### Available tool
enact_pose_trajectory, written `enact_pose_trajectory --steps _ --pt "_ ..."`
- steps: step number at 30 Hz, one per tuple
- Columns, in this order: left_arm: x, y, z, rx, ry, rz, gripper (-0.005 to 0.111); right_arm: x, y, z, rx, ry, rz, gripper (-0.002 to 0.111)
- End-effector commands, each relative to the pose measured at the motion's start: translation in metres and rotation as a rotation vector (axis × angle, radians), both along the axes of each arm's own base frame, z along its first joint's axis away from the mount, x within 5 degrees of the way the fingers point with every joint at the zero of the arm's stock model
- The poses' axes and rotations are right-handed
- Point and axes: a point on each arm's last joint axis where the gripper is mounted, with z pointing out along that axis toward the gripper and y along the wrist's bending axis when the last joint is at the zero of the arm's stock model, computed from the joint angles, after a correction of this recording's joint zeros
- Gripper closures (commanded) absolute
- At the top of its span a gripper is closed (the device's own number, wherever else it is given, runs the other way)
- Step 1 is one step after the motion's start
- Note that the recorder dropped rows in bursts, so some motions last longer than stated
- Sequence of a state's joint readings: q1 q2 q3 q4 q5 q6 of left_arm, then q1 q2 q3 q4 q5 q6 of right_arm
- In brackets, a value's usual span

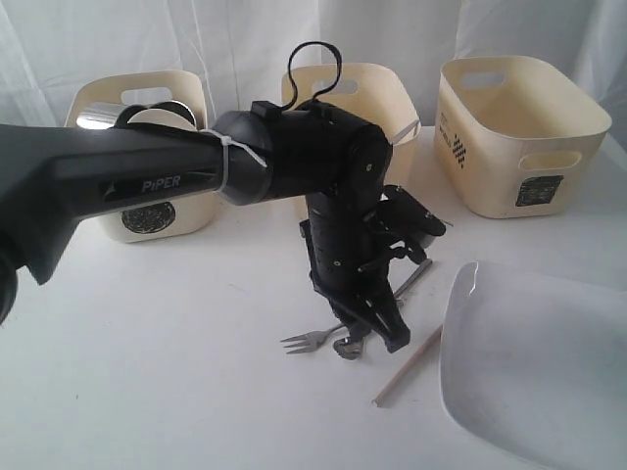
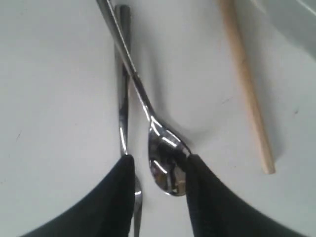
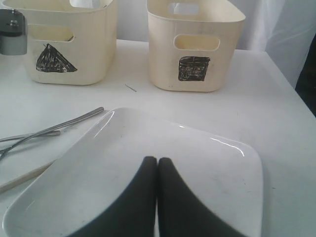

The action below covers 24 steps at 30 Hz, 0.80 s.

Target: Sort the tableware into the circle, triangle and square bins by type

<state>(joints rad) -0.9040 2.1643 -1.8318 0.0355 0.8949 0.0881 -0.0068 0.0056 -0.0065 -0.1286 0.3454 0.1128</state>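
The left gripper (image 2: 158, 162) has its jaws apart, straddling the bowl of a steel spoon (image 2: 167, 170) that lies on the white table (image 2: 54, 98); one black finger (image 2: 205, 197) touches the spoon's edge, the other leaves a slim gap. A second steel handle (image 2: 121, 94) runs alongside the spoon's stem and passes under that other finger. A wooden chopstick (image 2: 246, 89) lies near them but apart, with a corner of the large white plate (image 2: 296, 19) past it.

In the exterior view this gripper points down at the lower middle of the frame; a fork (image 1: 304, 341) shows its tines just left of it, the chopstick lies to its lower right, and the plate fills the lower right corner.

The right gripper (image 3: 157, 162) has its fingers pressed together with nothing between them, hanging over the plate. Beyond the plate stand the triangle bin (image 3: 64, 44) and the square bin (image 3: 197, 44), side by side but apart; part of the left gripper shows at the frame edge near the triangle bin.

Across the top of the exterior view the bins stand in a row: the circle bin (image 1: 147, 196) is upper left, with steel and pale rounded things above its rim; the triangle bin is at the middle, partly hidden by the arm; the square bin is upper right.
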Motion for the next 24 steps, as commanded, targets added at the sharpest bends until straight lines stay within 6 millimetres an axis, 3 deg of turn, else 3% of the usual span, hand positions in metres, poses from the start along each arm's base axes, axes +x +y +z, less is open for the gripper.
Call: enact_pose_trajectory --steps 1,14,24 --pt "-0.001 0.002 0.004 0.024 -0.018 -0.003 0.067 0.000 0.000 -0.002 -0.002 -0.001 -0.002 0.108" --pt "0.001 0.001 0.004 0.009 -0.039 0.029 0.067 0.000 0.000 -0.002 -0.002 -0.001 -0.002 0.108" --pt "0.000 -0.002 -0.020 0.042 0.030 0.053 0.067 0.000 0.000 -0.002 -0.002 -0.001 -0.002 0.108"
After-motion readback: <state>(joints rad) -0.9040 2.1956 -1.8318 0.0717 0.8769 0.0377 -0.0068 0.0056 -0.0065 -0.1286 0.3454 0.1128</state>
